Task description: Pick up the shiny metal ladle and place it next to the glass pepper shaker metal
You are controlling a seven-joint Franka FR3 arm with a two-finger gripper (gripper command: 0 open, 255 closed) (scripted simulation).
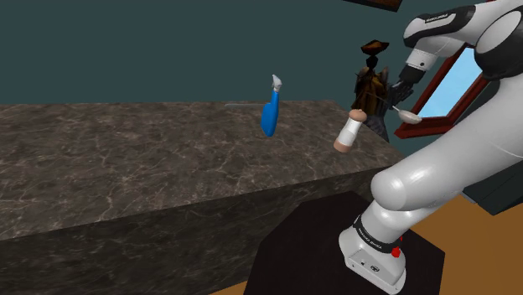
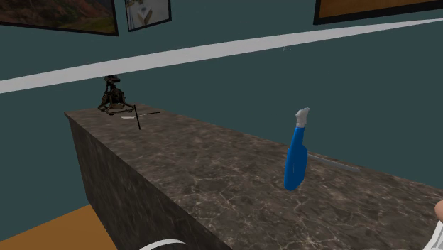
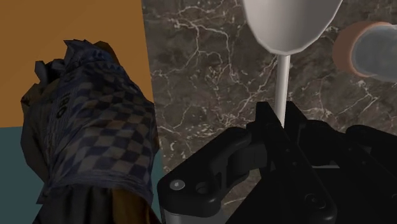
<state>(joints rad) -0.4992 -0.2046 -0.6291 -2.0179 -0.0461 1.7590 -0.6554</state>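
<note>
Carrying ladle [image 3: 289,25] over right end of counter [image 1: 126,159], short of pepper shaker [image 1: 347,131].

Found gripper [image 3: 281,118] clenched on the ladle's thin handle, leaving the pale bowl projecting past the fingertips [image 3: 264,121] and clear of the stone. Judged this a hold chosen to let the bowl go down first. Located the ladle in the air, just right of the shaker in the shoulder view, not touching it. Noted the shaker standing upright, near the counter's right end; liable to topple if brushed. Recorded 1 blue spray bottle [image 1: 270,109] further left, well apart, and 1 cloth-wrapped dark figure [image 3: 89,127] at the far right, close beside the gripper, limiting room on that side. Assessed transport as nearly done, with lowering beside the shaker not yet carried out.
</note>
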